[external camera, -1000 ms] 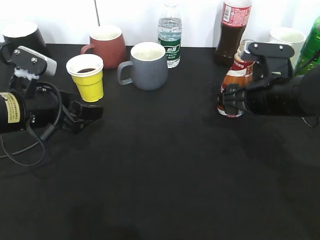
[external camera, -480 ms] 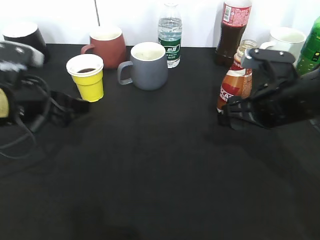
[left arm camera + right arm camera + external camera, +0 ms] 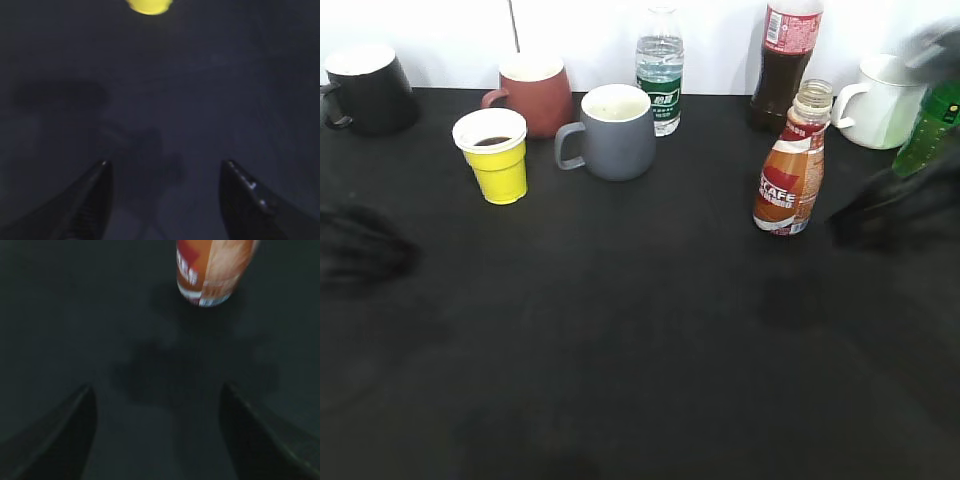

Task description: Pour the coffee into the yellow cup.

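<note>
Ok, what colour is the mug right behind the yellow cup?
Red-brown mug, white inside; it shows best in the exterior view, behind the yellow cup.

Yellow cup (image 3: 492,153) far left, coffee bottle (image 3: 791,171) right (well apart), mugs (image 3: 611,131) behind between them.

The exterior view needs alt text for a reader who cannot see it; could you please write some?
A capless coffee bottle stands upright on a black table, far right of a yellow cup holding dark liquid. Mugs and bottles line the back.
</note>
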